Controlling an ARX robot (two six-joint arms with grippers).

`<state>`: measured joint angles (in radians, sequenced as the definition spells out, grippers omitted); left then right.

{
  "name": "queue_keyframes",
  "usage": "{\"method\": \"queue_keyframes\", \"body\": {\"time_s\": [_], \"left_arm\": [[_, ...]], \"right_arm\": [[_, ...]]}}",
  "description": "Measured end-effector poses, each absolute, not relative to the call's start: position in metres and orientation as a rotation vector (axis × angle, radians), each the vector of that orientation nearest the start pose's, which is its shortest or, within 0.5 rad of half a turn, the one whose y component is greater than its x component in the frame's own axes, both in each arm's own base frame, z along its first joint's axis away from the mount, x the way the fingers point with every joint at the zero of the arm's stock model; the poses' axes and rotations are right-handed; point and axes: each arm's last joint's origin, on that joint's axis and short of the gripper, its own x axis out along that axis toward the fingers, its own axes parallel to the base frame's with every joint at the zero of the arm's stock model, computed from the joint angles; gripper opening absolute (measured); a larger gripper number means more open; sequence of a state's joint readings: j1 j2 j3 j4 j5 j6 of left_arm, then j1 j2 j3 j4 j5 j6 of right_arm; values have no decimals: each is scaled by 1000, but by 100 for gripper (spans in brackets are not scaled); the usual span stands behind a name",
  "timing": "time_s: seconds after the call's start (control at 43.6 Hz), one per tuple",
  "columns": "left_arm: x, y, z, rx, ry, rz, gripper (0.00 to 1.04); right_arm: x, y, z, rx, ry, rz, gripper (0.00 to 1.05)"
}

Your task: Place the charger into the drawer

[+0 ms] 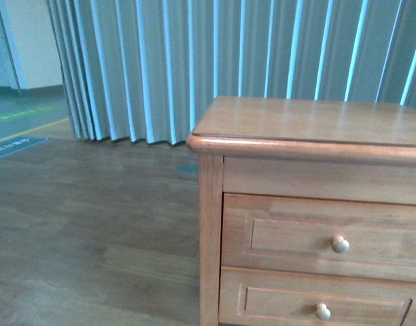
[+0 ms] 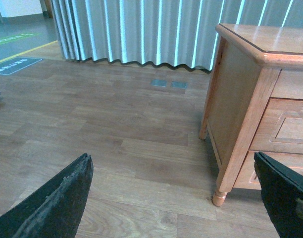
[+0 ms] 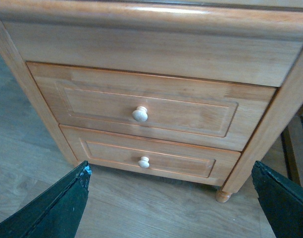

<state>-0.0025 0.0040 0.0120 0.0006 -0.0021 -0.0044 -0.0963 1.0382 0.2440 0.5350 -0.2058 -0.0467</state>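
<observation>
The upper drawer (image 1: 323,234) is shut, a honey-brown wood front with a framed panel and a round pale knob (image 1: 340,244). It also shows in the right wrist view (image 3: 141,106) with its knob (image 3: 139,114). My right gripper (image 3: 171,198) is open and empty, in front of the cabinet and back from both drawers. My left gripper (image 2: 174,198) is open and empty over the floor, beside the cabinet's left side. The charger is out of view. Neither arm shows in the front view.
The lower drawer (image 3: 146,158) with its own knob (image 3: 143,162) is shut below the upper one. The cabinet top (image 1: 310,119) is bare wood. Wood floor (image 1: 92,224) stretches left of the cabinet to a pleated blue-grey curtain (image 1: 194,61).
</observation>
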Motion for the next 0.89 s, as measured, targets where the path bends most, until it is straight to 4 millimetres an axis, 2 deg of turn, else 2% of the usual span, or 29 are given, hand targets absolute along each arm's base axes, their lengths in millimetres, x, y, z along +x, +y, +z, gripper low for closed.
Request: {"method": "queue_keyframes", "body": {"time_s": [0.138,0.229,0.367,0.459,0.757,0.803,0.894], "left_arm": [[97,0,167,-4,-9,0,99],[97,0,167,-4,-9,-1,99],[97,0,167,-4,-9,0,99],[97,0,167,-4,-9,0,99],[97,0,167,-5,-9,0,99],[97,0,167,-5,-9,0,99],[97,0,167,-4,-9,0,99]], "right_arm": [[154,-25,192,33,187,47,96],[146,-26,200,29,128,31,96],[146,-26,197,31,134,30,96],[141,-22,193,2,17,-14,76],[125,-2,179,-2,3,-9,8],[124,-1,178,-3,2,1,2],[121,0,176,-3,2,-1,2]]}}
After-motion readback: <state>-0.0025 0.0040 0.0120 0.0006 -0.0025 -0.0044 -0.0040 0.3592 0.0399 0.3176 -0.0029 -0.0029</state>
